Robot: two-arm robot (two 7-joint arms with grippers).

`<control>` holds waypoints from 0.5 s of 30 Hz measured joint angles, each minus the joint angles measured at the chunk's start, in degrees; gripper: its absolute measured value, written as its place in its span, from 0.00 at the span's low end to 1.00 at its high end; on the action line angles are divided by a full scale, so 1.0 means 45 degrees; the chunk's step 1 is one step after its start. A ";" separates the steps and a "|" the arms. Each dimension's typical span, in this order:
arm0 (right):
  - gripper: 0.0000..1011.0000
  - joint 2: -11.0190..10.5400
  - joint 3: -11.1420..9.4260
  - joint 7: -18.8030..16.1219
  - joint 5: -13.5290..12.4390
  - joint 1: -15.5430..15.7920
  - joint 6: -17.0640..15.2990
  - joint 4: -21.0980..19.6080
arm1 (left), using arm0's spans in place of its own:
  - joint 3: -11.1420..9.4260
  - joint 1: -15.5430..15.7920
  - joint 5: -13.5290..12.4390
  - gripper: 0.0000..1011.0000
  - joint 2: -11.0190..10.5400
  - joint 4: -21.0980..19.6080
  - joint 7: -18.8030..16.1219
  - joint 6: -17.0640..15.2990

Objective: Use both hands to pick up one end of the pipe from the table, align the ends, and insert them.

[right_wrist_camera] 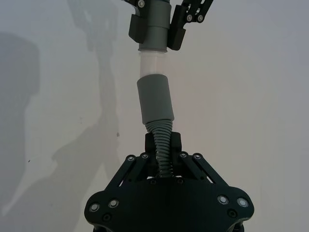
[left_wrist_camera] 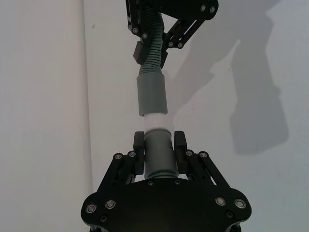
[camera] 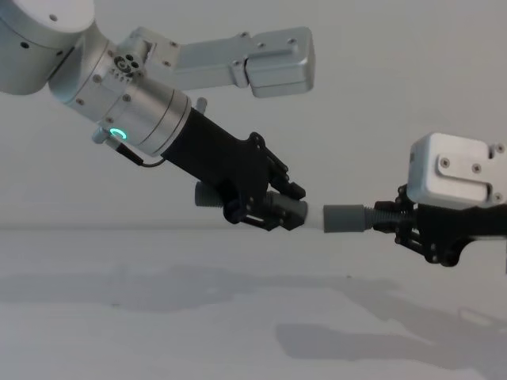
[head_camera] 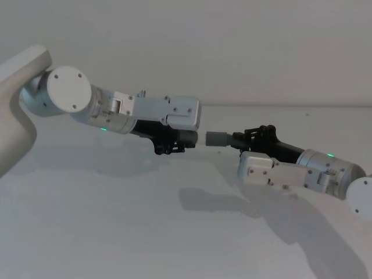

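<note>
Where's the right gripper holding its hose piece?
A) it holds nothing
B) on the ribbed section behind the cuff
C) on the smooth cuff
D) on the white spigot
B: the right gripper is shut on the corrugated hose at its ribs, just behind the smooth cuff, which stands free ahead of the fingers and points toward the left gripper.

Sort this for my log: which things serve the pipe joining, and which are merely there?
Job:
- left black two-fingered claw, shut on the smooth dark grey plastic pipe piece with white tip
- right black two-fingered claw, shut on the ribbed grey hose with smooth cuff

Merely there:
- plain white table
</note>
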State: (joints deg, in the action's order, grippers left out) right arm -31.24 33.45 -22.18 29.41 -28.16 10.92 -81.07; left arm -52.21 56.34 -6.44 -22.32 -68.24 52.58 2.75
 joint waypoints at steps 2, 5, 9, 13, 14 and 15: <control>0.15 0.0015 -0.0016 0.0001 -0.0005 -0.0005 -0.0002 0.0020 | 0.0000 0.0000 -0.0001 0.35 0.0000 0.0000 0.0000 0.0000; 0.15 0.0019 -0.0033 -0.0006 -0.0031 -0.0011 0.0001 0.0028 | 0.0001 0.0000 -0.0003 0.35 -0.0004 0.0000 -0.0001 0.0000; 0.15 -0.0018 -0.0047 -0.0149 -0.0201 -0.0016 0.0081 0.0023 | 0.0000 0.0000 -0.0004 0.35 -0.0009 0.0000 0.0002 -0.0001; 0.15 -0.0091 -0.0049 -0.0336 -0.0405 -0.0014 0.0183 -0.0036 | -0.0001 0.0000 -0.0004 0.35 -0.0014 0.0001 0.0005 -0.0004; 0.15 -0.0107 -0.0049 -0.0368 -0.0439 -0.0011 0.0198 -0.0050 | -0.0001 0.0000 -0.0005 0.35 -0.0016 0.0001 0.0005 -0.0005; 0.15 -0.0136 -0.0047 -0.0432 -0.0504 -0.0001 0.0229 -0.0085 | -0.0001 0.0000 -0.0005 0.35 -0.0017 0.0001 0.0006 -0.0006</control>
State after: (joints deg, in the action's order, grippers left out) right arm -31.86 33.24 -24.12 27.14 -28.16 11.95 -81.46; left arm -52.22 56.34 -6.47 -22.40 -68.23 52.60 2.72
